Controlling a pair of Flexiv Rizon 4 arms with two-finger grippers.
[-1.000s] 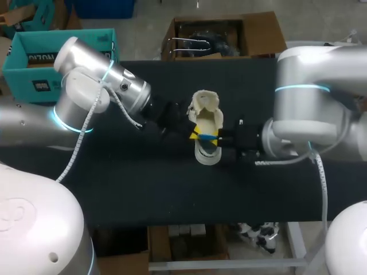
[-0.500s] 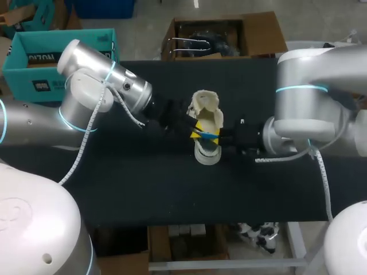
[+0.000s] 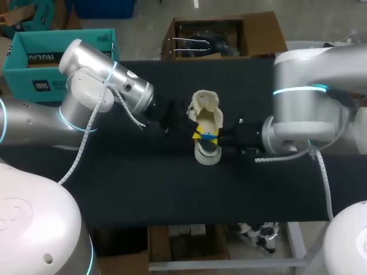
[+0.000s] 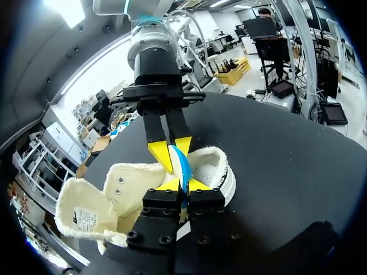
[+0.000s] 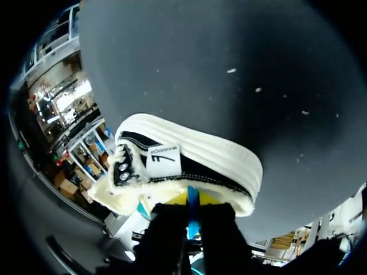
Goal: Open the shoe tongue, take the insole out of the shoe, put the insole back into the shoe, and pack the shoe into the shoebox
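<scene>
Grippers of both arms meet over a cream fleece-lined shoe [image 3: 209, 121] at the middle of the black tabletop [image 3: 143, 189], each pinching the same thin blue insole [image 3: 204, 136]. In the head view the left gripper [image 3: 196, 130] comes in from the shoe's left side and the right gripper [image 3: 213, 138] from its right, their yellow tips nearly touching across the shoe's opening. The shoe rests on its sole with its rounded white heel end toward the near edge of the tabletop, and its tongue [image 3: 205, 102] is folded out and away past the far end. From the left wrist, the left gripper [image 4: 184, 184] has its two yellow tips pressed against either face of the insole [image 4: 182, 166], which stands on edge and rises out of the shoe [image 4: 215, 163]. The right gripper [image 4: 172, 150] faces it from directly ahead and clamps the same blue strip a little farther along. From the right wrist, the right gripper [image 5: 193, 200] holds the insole [image 5: 193, 209] in the narrow gap between its fingers. Just ahead of it is the shoe [image 5: 195, 154], whose fleece collar, black side stripe and ribbed white sole are in view.
</scene>
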